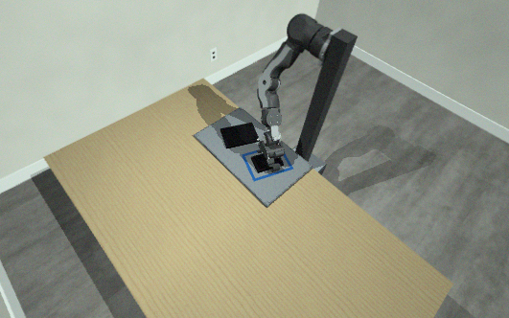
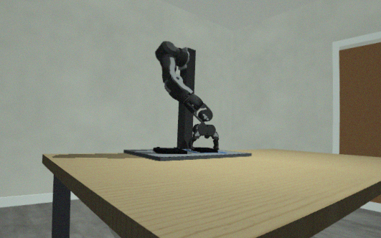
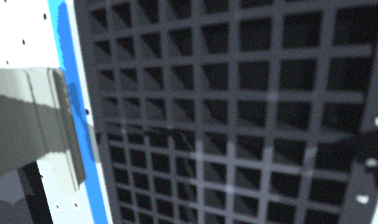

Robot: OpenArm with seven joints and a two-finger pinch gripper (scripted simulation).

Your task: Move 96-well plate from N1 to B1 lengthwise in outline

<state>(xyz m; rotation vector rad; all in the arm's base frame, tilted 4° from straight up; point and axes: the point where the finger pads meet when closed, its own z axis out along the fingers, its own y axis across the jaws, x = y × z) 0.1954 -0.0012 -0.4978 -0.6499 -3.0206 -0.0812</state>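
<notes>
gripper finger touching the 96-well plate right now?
Apart. In the wrist view, blue tape shows between the left finger and the 96-well plate edge; the gripper is open.

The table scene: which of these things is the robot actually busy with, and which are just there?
Part of the job:
- 96-well plate
- blue taped outline
- empty black plate nest
- gripper, open over the plate
- grey deck

Just there:
- wooden table
- wall socket
- brown door
</notes>
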